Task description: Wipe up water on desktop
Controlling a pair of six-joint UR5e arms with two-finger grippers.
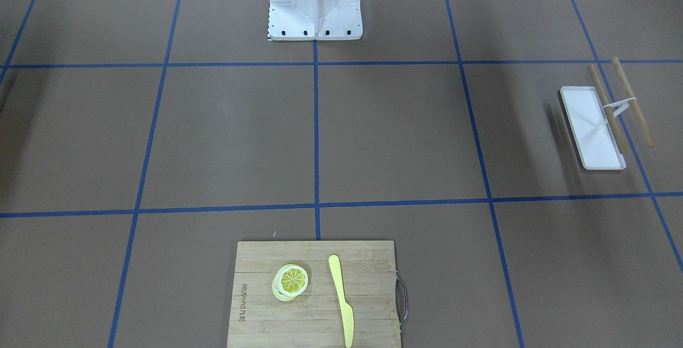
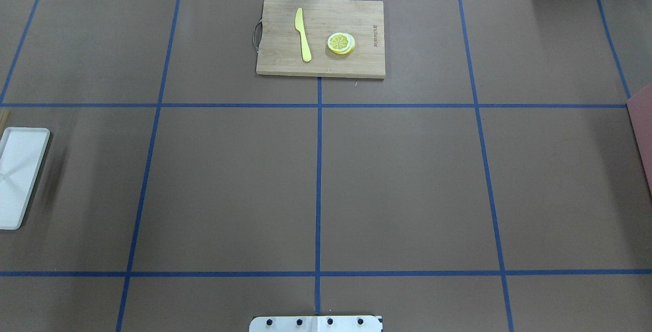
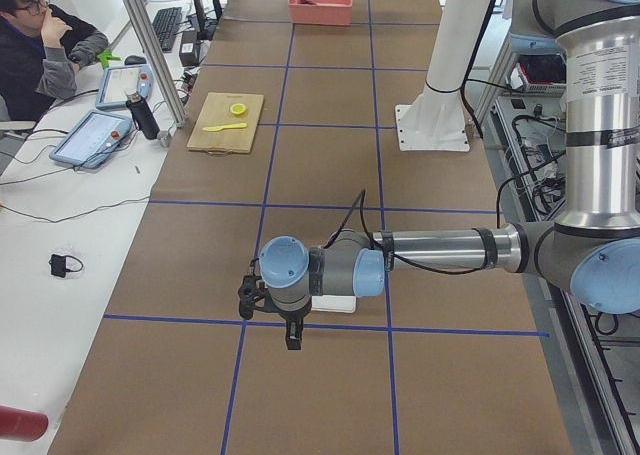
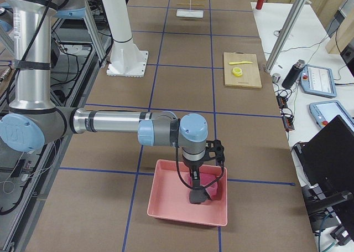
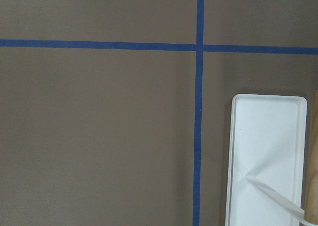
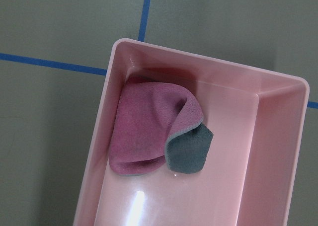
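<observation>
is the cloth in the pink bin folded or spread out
Folded: the cloth lies bunched in the pink bin, one corner turned over showing its grey side.

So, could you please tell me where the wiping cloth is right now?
In the right wrist view the pink-and-grey cloth lies crumpled inside the pink bin, at the robot's right end of the desktop, beneath the right tool.

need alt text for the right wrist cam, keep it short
A pink rectangular bin seen from above holds a crumpled pink cloth with one corner folded over to show a grey-green underside. The bin sits on the brown desktop, across a blue tape line.
</observation>
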